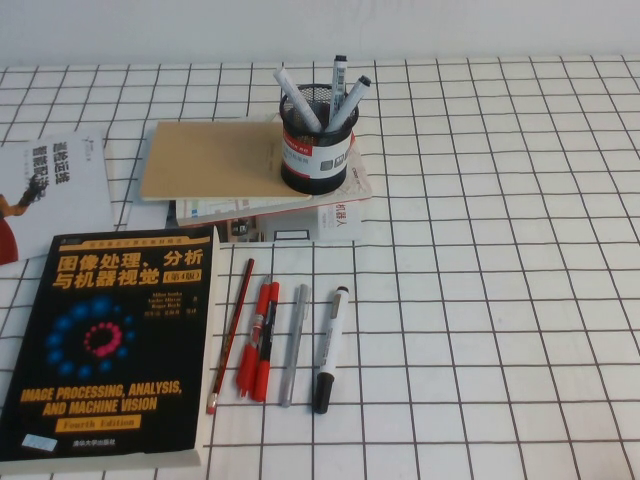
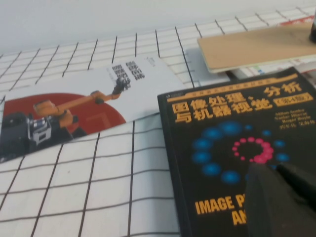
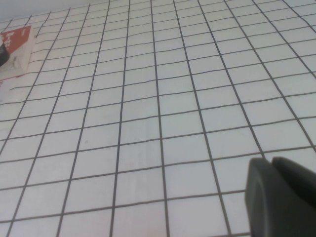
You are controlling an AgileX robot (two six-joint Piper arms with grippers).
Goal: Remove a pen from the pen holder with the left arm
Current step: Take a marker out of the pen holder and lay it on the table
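"Black mesh pen holder (image 1: 318, 140), where does it stand?"

"At the far middle of the gridded tablecloth (image 1: 500, 300), on a stack of printed papers (image 1: 300, 215), partly on a brown card sheet (image 1: 215, 158). Three grey markers (image 1: 338, 85) stick up out of it, leaning apart from one another."

"And the left gripper (image 2: 269, 170)?"

"The left wrist view has it low over the cover of the black book (image 2: 217, 128). Its dark fingers are clenched together with nothing between them. It is well apart from the holder."

"What lies beside that book?"

"Five things in a row on the cloth, on the book's right: a red pencil (image 1: 231, 335), two red pens (image 1: 260, 340), a silver pen (image 1: 295, 345) and a white marker with a black cap (image 1: 328, 350). A brochure (image 1: 50, 185) picturing an orange robot arm lies beyond the book, at the table's left edge."

"The right gripper (image 3: 269, 163)?"

"It hangs over bare grid cloth. Its two fingers are pressed together as well, and it grasps nothing."
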